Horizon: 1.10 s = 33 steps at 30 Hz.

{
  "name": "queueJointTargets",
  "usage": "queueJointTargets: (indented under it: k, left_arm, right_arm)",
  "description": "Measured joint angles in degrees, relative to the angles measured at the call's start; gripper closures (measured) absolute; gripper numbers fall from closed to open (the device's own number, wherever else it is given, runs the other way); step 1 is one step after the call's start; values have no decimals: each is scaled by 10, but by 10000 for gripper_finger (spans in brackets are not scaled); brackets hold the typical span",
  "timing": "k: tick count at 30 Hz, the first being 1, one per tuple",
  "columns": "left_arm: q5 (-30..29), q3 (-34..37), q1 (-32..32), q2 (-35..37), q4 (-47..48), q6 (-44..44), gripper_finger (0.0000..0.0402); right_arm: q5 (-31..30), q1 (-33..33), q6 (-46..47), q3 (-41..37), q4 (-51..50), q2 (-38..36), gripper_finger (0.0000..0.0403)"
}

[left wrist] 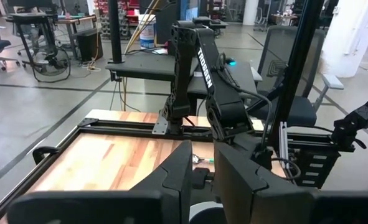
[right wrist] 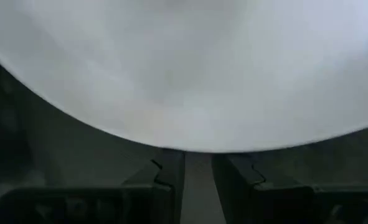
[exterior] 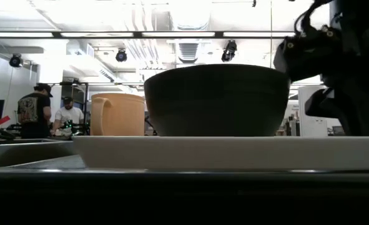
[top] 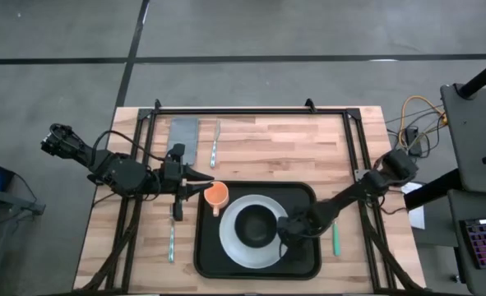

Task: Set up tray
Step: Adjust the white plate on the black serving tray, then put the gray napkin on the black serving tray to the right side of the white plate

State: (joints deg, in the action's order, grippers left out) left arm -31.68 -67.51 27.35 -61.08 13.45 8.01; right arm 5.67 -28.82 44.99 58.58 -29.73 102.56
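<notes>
Tray (top: 205, 251) sits at the table's front edge, carrying plate (top: 233, 247), bowl (top: 255, 224) and orange cup (top: 217, 194). Right gripper (top: 285, 233), fingers narrowly parted, meets the plate's rim; a nudge could slide it. Left gripper (top: 200, 178), high above the table, is likewise narrowly parted and empty.

Pale planked wood table (top: 259, 156), matt black tray (top: 205, 247), smooth white plate (top: 230, 242), dark matt bowl (top: 255, 224)
</notes>
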Motion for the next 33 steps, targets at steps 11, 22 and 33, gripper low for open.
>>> queueJointTargets:
  k: [11, 22, 33]
  left_arm:
    - [0, 0, 0, 0, -4, -10, 352]
    - [-122, 0, -1, 11, 102, -51, 352]
    - [-148, 2, -53, 76, 522, 228, 352]
  right_arm:
    - [5, 18, -49, 40, 0, 20, 335]
    - [-58, 18, 0, 40, -186, -52, 335]
    - [-160, 29, 115, 59, -211, -264, 335]
